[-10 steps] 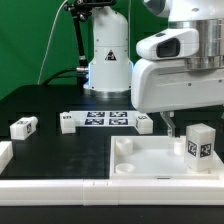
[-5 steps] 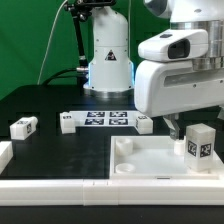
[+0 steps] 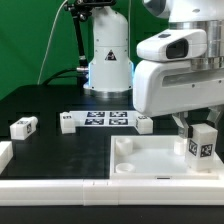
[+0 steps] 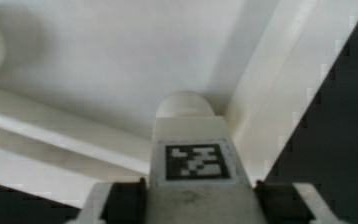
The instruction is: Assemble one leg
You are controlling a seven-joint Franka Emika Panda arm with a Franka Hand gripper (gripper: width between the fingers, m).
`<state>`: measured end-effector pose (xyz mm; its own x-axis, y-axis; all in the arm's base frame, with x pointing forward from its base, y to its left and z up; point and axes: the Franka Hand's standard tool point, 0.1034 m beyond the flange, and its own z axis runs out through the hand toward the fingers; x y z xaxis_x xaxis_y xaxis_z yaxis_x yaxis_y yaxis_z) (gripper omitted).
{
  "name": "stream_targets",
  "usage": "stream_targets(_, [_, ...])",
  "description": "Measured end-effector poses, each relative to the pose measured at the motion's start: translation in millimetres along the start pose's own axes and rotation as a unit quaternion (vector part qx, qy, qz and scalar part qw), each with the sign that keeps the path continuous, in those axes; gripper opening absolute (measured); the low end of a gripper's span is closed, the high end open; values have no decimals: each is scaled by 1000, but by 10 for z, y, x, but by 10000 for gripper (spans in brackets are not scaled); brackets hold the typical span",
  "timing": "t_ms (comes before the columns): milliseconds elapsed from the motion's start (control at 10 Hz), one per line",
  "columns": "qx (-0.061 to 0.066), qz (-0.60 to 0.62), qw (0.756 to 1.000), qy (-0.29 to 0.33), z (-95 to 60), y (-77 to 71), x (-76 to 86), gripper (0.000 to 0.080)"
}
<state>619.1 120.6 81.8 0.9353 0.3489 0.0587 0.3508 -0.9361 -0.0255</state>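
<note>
Hand (image 3: 198, 126) clamped on one leg (image 3: 201, 145) at one tray (image 3: 150, 166) (three other legs (image 3: 24, 127) (image 3: 67, 123) (image 3: 145, 124) loose)

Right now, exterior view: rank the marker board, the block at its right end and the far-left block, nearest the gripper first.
1. Right-end block, just to the exterior view's left of the gripper holding the leg.
2. Marker board, mid-table.
3. Far-left block, at the exterior view's left edge.

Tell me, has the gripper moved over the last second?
Not from its place. In the exterior view the gripper has only turned slightly, closing on the leg between its jaws.
</note>
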Motion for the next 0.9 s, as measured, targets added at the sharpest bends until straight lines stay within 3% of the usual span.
stream_targets(200, [1,28,1000,0,4,0,-9,291])
stream_targets(400, [0,148,989,9,-4,-31,-34,291])
stream_targets(500, [5,207,978,8,12,-40,-61,292])
stream_targets(600, [15,275,961,8,10,-38,-58,292])
stream_targets(800, [17,397,918,10,22,-67,-65,292])
stream_targets(900, [24,441,897,8,24,-70,-66,292])
